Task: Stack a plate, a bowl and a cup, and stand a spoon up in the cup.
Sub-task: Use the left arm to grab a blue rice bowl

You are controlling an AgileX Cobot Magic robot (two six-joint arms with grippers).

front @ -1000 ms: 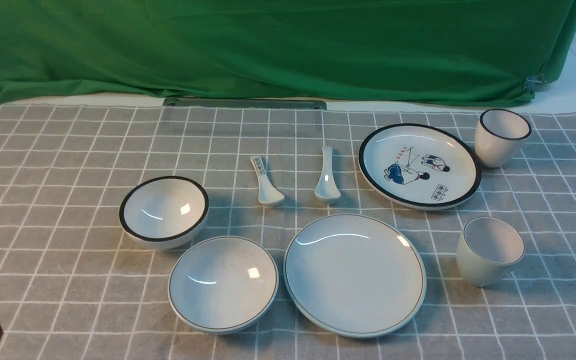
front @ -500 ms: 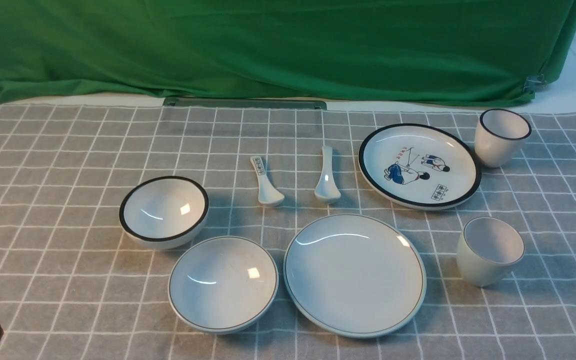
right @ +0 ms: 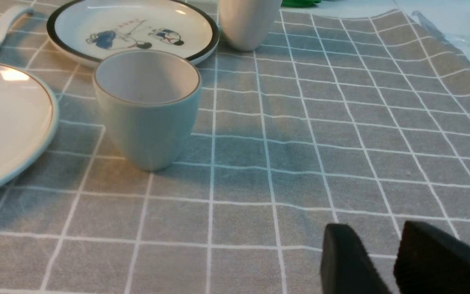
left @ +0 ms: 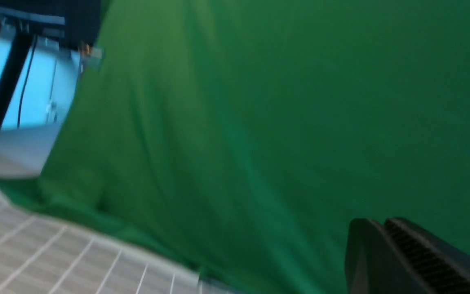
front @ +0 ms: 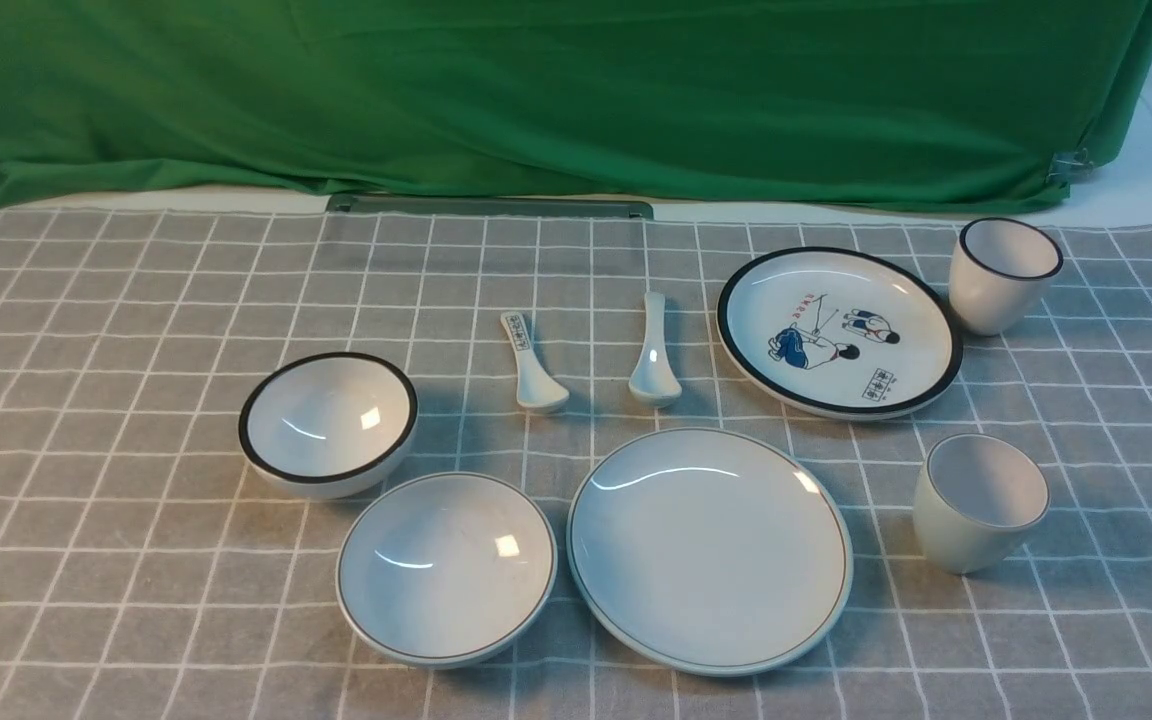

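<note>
A large round plate of pale grey-white glazed ceramic with a thin grey rim line (front: 709, 550) lies flat on the grey woven desk cloth with a white square grid (front: 136, 560), and its smooth face shines under the light. Just beside the plate on its left sits the wide shallow pale grey-white bowl with the same thin rim line (front: 446, 567); the two rims are very close, but I cannot tell if they touch. To the right of the plate, a little apart, the small handleless pale grey-white cup (front: 979, 502) stands upright, narrower at its foot. Behind the plate lies the plain white ceramic soup spoon (front: 653, 355), its scoop toward the plate and its handle pointing away. To the left of this spoon is a white spoon with dark characters on the handle (front: 531, 365). Farther left of the plate is a deeper white bowl with a thick black rim (front: 328, 422). Behind the plate to the right are a black-rimmed plate with cartoon figures (front: 839, 332) and a white cup with a black rim (front: 1003, 275). A folded green fabric backdrop (front: 536, 90) hangs behind all. The left pincer (left: 380, 222) is closed on nothing, its ribbed pad pressed to the other finger, in front of the green fabric. The right pincer (right: 375, 226) hangs low over the cloth on the cup's far side from the plate, its dark fingers apart and holding nothing.
</note>
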